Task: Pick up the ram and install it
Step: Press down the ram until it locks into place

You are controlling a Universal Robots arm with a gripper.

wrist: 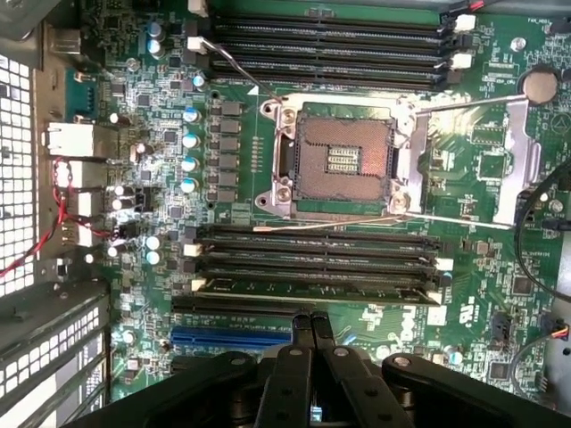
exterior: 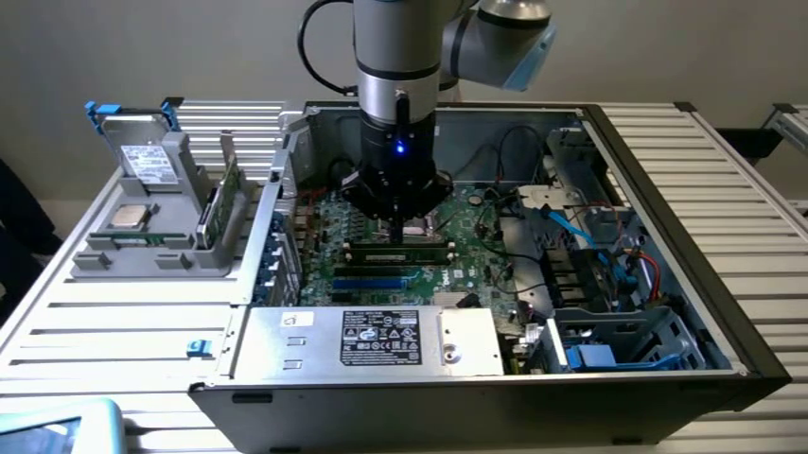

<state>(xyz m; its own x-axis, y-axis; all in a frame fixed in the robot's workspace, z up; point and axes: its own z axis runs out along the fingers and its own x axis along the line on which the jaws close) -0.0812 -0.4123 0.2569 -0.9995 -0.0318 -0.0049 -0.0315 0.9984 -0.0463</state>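
Surface: I look at a slatted white counter (exterior: 114,322) with an open computer case (exterior: 707,274) lying on it in the middle of the exterior view; a plain grey wall is behind.
Tool: my tool (wrist: 310,323) has its fingers pressed together with nothing between them. In the exterior view it hangs in the centre of the case, tips down, just above the memory slots.
Ram: the ram (exterior: 399,252) stands on its long edge in a slot in the middle of the exterior view, directly under the tool. In the wrist view a green stick sits in the slot nearest the fingertips.
Why so: I judge the closed tips are set over the stick to push on it, not to grasp it, since closed fingers give one narrow point to press with. If the stick is fully seated I cannot tell.
Socket: the empty processor socket (wrist: 343,160) is open, centre of the wrist view, just beside the slots.
Stand: a grey holder (exterior: 151,236) at the left of the exterior view carries a drive with blue tabs (exterior: 132,142), a square processor chip (exterior: 127,217) and another green board (exterior: 227,203) standing upright.
In the way: loose cables (exterior: 593,236) at the exterior view's right and the power supply box (exterior: 366,336) at the lower centre crowd the board, but they stay apart from the slots.
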